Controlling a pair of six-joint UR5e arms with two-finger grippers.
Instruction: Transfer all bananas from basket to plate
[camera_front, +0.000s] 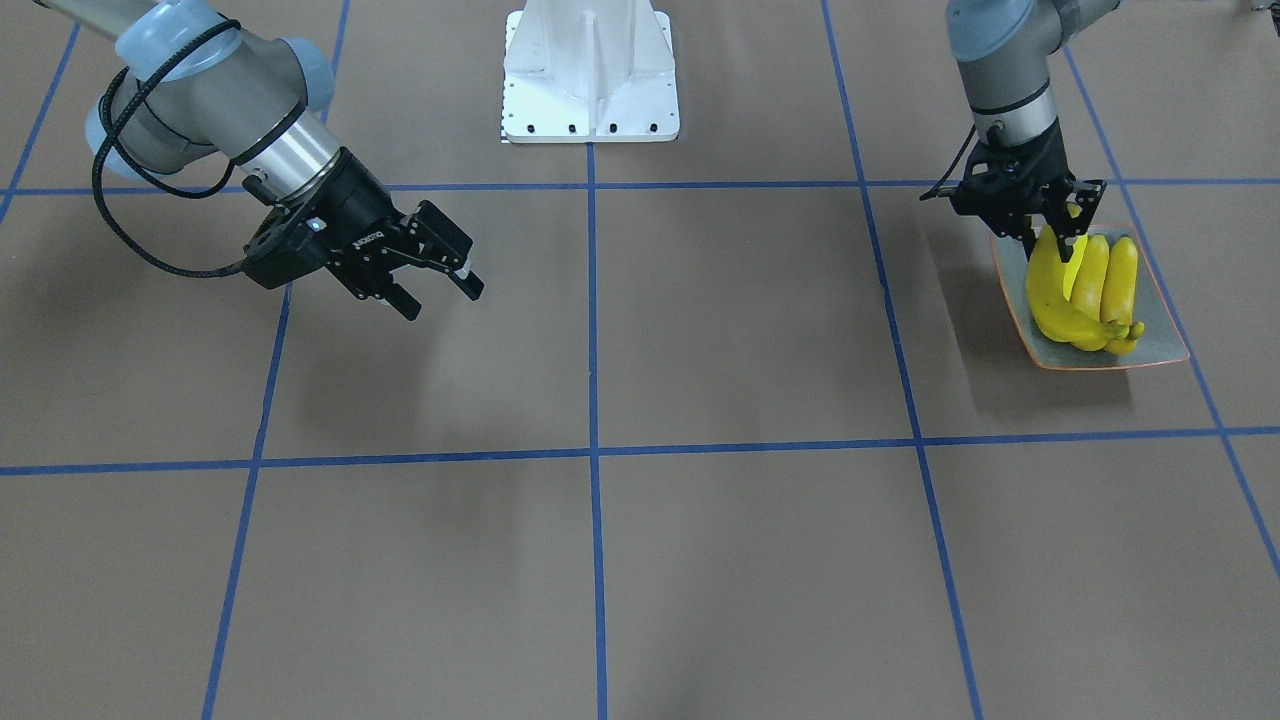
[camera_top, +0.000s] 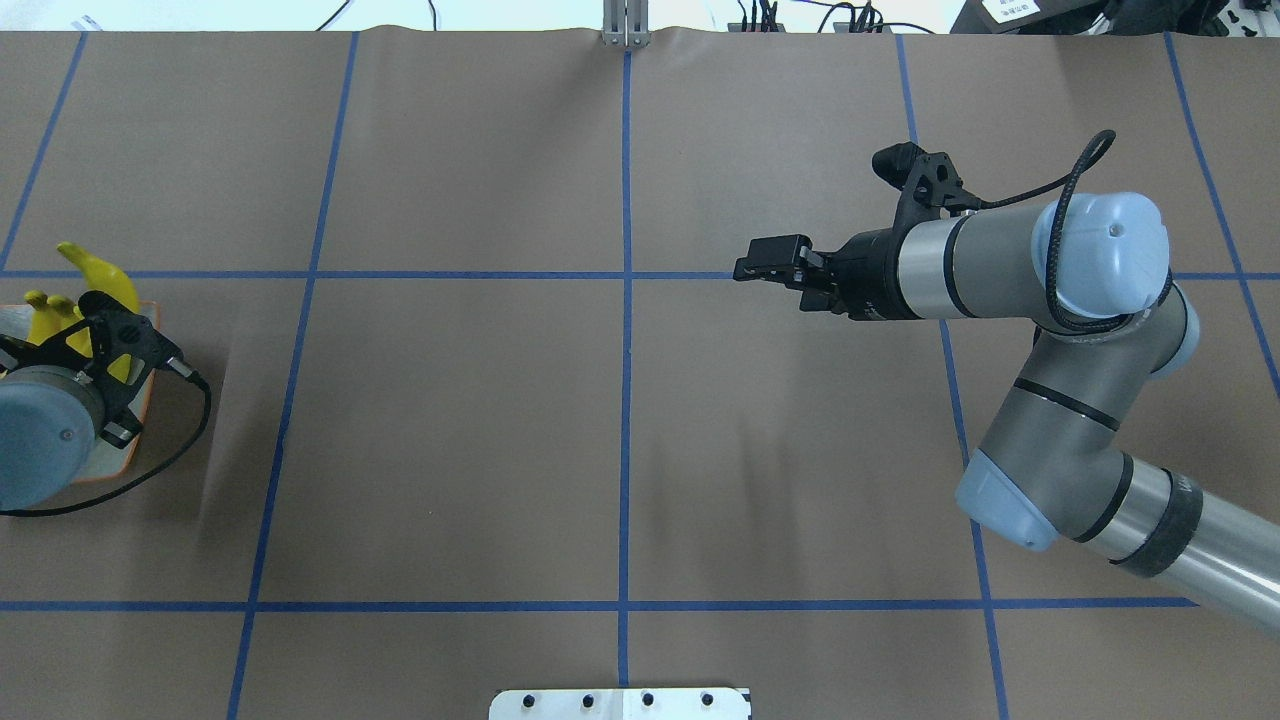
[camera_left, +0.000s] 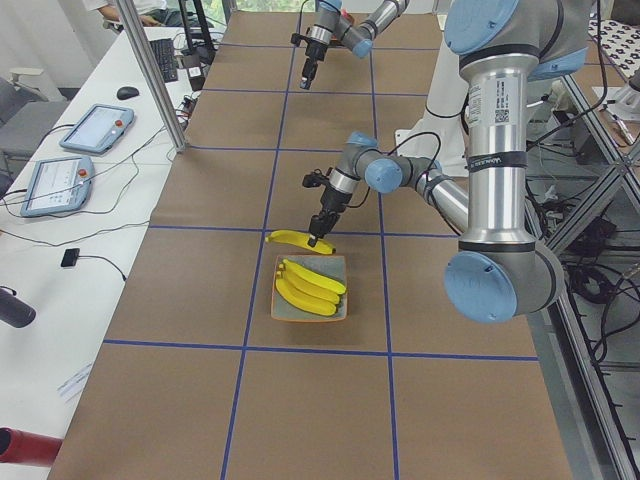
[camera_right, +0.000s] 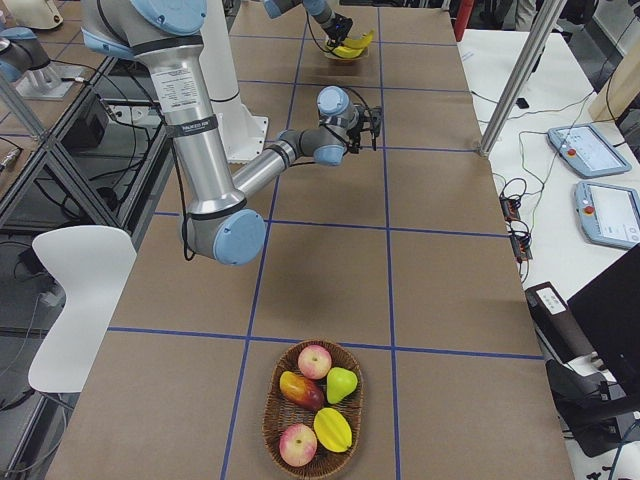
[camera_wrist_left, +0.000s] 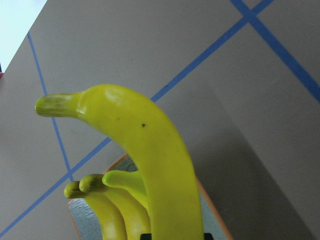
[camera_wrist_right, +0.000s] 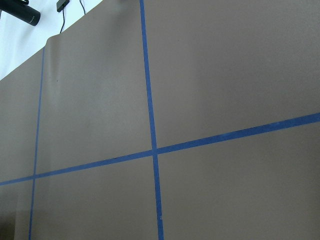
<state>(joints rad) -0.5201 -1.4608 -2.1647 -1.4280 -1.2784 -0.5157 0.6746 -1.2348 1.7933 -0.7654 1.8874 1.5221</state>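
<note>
My left gripper is shut on a yellow banana by its lower end. It holds that banana tilted above the near edge of the grey-green plate. The left wrist view shows the stem ends of three more bananas lying side by side on the plate. At the table's other end stands the wicker basket, holding apples, a pear and other fruit, with no banana showing in it. My right gripper hangs open with nothing in it over bare table, far from both.
The white robot base sits at the table's middle edge. Blue tape lines grid the brown table. A side bench with tablets and a metal post runs along the operators' side.
</note>
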